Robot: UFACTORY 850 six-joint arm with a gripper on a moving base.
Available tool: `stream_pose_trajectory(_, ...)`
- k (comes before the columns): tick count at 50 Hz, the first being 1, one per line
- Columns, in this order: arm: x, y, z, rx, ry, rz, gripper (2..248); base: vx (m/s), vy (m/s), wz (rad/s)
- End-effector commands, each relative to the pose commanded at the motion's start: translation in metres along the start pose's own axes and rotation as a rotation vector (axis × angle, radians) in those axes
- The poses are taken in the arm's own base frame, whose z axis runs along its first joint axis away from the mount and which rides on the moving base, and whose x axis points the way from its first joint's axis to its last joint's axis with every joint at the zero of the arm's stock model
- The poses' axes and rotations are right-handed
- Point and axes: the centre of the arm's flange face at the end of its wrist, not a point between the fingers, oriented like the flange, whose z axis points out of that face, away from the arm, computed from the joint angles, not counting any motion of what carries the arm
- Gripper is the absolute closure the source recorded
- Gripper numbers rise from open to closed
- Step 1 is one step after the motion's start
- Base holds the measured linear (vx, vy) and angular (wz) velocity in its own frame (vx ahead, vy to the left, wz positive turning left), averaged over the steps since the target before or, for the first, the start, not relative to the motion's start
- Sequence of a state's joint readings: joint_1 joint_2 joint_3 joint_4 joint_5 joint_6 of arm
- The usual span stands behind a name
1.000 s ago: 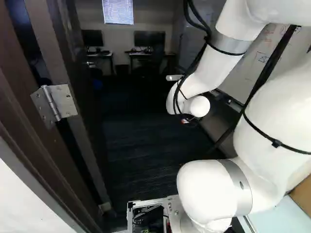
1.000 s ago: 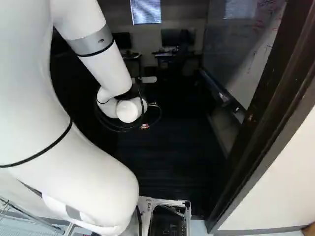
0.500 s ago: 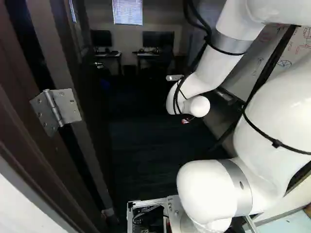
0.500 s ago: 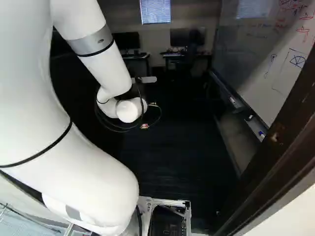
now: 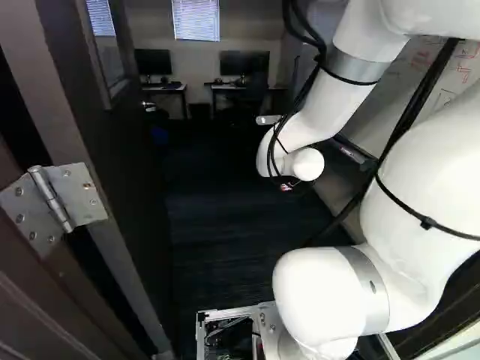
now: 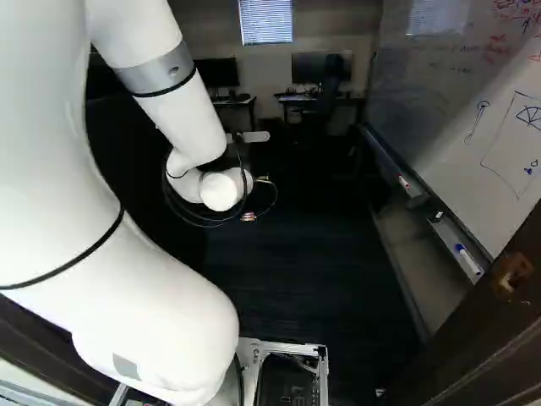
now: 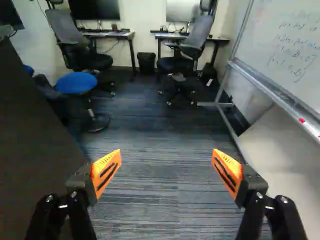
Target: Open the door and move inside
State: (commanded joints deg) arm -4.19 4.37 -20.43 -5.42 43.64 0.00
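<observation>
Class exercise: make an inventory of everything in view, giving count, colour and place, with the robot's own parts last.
Door: one, dark brown, open, left side of left base view
Hinge: one clear, silver, joining door and frame
Door frame: one, dark brown, around the doorway
Whiteboard: one, white, right side of room
Markers: at least two, whiteboard tray
Desks: two, pale-topped, far wall
Monitors: at least two, above desks
Chairs: two, grey and black, by desks
Bin: one, black, between desks
Stool: one, blue seat, past the door
Carpet: grey, striped, floor
Arm: one, white, rising from base
Jaws: two, black with orange pads, apart above the carpet
</observation>
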Motion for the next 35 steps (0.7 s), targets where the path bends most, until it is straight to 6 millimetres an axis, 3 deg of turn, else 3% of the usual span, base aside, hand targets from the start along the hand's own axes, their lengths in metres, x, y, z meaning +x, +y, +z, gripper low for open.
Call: stream_pose_trajectory(35,0.0,0.0,0.0,0.0,0.0,0.0,3,0.182,0.003,-0.003)
